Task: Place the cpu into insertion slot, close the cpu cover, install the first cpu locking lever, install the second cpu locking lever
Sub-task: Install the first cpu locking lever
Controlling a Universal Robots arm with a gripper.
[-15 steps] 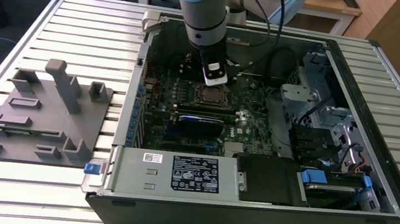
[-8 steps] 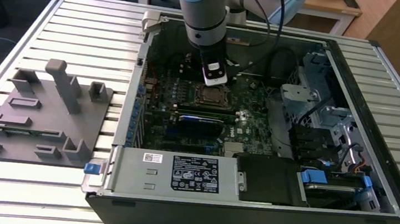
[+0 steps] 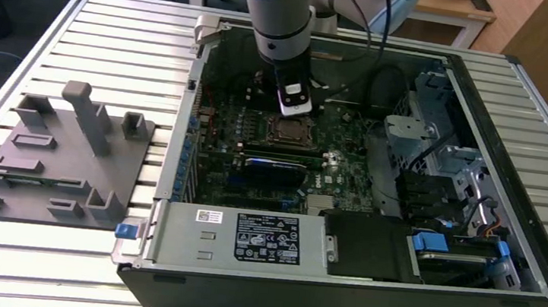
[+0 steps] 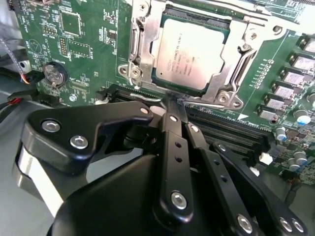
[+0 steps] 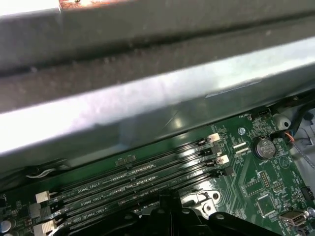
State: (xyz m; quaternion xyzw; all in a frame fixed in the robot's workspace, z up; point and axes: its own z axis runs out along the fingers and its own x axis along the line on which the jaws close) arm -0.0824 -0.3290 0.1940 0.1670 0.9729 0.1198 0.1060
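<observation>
Your gripper (image 4: 171, 101) looks pinched shut, nothing clearly held. Second wrist view: cpu (image 4: 191, 51) under cpu cover (image 4: 143, 46), just beyond gripper tips. First wrist view: memory slots (image 5: 138, 181) beyond them.

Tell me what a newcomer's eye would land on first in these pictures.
In the exterior view, the robot arm hangs into the open computer case, with its gripper just above the green motherboard. In the second wrist view, the silvery cpu stands out, framed by the metal cpu cover lying around it. The black gripper's tip is right at the cover's edge.
</observation>
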